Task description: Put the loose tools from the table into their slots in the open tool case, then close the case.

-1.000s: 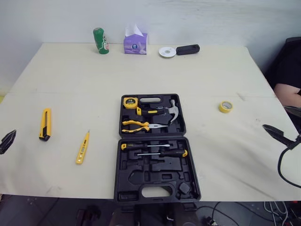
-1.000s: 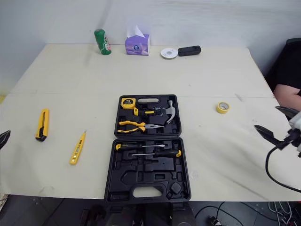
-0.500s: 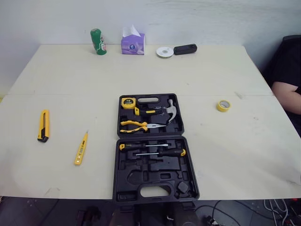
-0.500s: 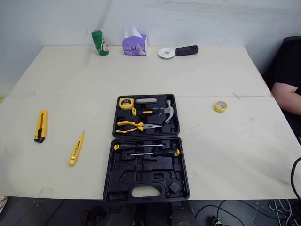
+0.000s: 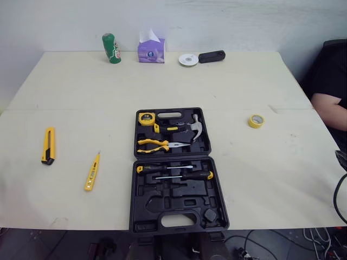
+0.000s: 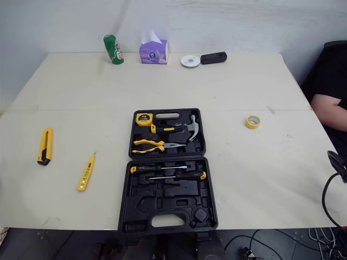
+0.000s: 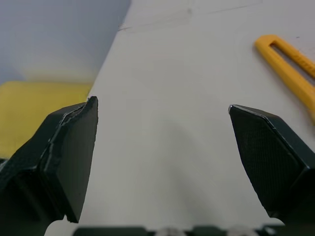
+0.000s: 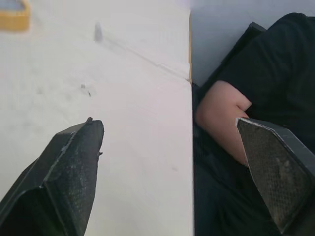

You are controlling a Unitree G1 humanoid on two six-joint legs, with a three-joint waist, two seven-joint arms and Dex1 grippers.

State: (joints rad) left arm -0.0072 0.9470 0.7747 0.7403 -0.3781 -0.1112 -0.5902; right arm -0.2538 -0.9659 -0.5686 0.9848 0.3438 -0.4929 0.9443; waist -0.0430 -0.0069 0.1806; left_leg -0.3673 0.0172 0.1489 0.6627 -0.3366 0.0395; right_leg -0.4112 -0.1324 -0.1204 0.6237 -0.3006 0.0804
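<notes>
An open black tool case (image 5: pixel 179 201) is seen lying flat on the table (image 5: pixel 81 86), midway along its front edge, with the handle end at that edge and the lid half stretched toward the table's middle. In the half farther from the front edge a yellow tape measure (image 5: pixel 147 117), a hammer (image 5: pixel 196 125) and yellow-handled pliers (image 5: pixel 157 144) are seated. In the nearer half two screwdrivers (image 5: pixel 187 175) are laid side by side, and the other moulded slots there are unfilled. Two loose tools are found on the left part of the table: a yellow utility knife (image 5: pixel 48 145) near the left edge, and a yellow tester pen (image 5: pixel 92 172) between the knife and the case, apart from both. A roll of yellow tape (image 5: pixel 256 120) is placed toward the right edge, well apart from the case. Along the far edge a green can (image 5: pixel 110 48), a purple tissue box (image 5: pixel 151 50), a white disc (image 5: pixel 187 59) and a black oblong object (image 5: pixel 211 56) are lined up. A person's arm (image 5: pixel 331 108) is visible past the right edge. The left gripper (image 7: pixel 162 103) is held over the table by its left edge, fingers spread wide, nothing between them. The right gripper (image 8: pixel 167 120) is held at the right edge, likewise spread wide and gripping nothing.
</notes>
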